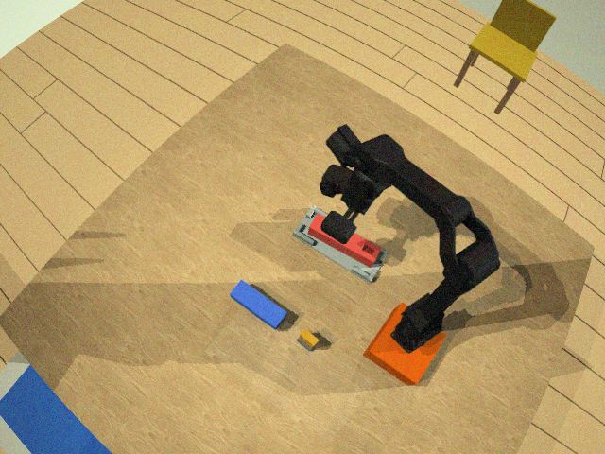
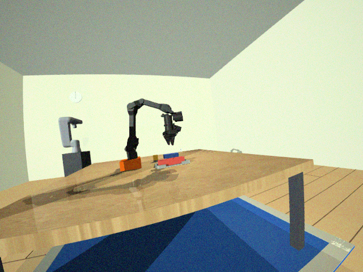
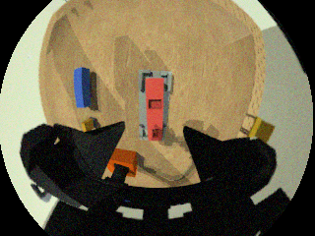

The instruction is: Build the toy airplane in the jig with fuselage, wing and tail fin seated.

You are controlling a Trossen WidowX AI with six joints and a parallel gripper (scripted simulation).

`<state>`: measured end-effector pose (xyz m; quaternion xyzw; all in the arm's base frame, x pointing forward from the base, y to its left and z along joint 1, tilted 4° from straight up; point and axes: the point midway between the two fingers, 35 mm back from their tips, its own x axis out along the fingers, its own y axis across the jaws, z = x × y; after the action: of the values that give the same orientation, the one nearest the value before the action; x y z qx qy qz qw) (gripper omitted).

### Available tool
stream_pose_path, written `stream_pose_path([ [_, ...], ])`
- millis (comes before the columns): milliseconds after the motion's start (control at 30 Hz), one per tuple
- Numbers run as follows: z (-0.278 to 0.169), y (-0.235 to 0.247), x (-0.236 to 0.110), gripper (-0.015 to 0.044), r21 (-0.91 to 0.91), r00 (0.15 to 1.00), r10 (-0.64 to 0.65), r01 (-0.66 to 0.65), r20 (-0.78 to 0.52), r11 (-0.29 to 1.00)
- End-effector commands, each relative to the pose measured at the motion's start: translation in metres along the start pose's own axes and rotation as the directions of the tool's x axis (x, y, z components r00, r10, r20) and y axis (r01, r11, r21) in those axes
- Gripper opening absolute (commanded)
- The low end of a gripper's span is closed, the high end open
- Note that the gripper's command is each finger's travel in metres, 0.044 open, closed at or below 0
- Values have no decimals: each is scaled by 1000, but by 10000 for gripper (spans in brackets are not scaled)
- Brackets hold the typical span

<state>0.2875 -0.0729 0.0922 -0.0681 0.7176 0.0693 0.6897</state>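
Observation:
The red fuselage [image 1: 362, 247] [image 2: 171, 161] [image 3: 156, 106] lies flat in the grey jig [image 1: 341, 261] [image 2: 163, 167] [image 3: 142, 120] in the middle of the table. My gripper [image 1: 342, 223] [image 2: 171, 141] [image 3: 154, 126] is open and empty, and hangs well above the fuselage. The blue wing [image 1: 257, 303] [image 2: 171, 155] [image 3: 82, 87] lies flat on the table, apart from the jig. The small yellow-orange tail fin [image 1: 308, 339] [image 2: 155, 157] [image 3: 89, 125] lies between the wing and the arm's base.
The arm stands on an orange base block [image 1: 403, 352] [image 2: 130, 164] [image 3: 124, 157] near the jig. A yellow chair [image 1: 510, 41] [image 3: 259, 130] stands on the floor beyond the table. A grey arm on a dark pedestal [image 2: 71, 146] stands at the back. A blue mat [image 2: 205, 237] lies under the table.

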Motion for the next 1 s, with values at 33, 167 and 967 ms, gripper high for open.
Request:
stream_pose_path([
  [33, 21, 29, 0, 440, 7, 1000, -1, 1, 2, 1000],
  [167, 49, 85, 1, 440, 6, 1000, 3, -3, 6, 1000],
  [967, 63, 259, 53, 440, 6, 1000, 18, -18, 3, 1000],
])
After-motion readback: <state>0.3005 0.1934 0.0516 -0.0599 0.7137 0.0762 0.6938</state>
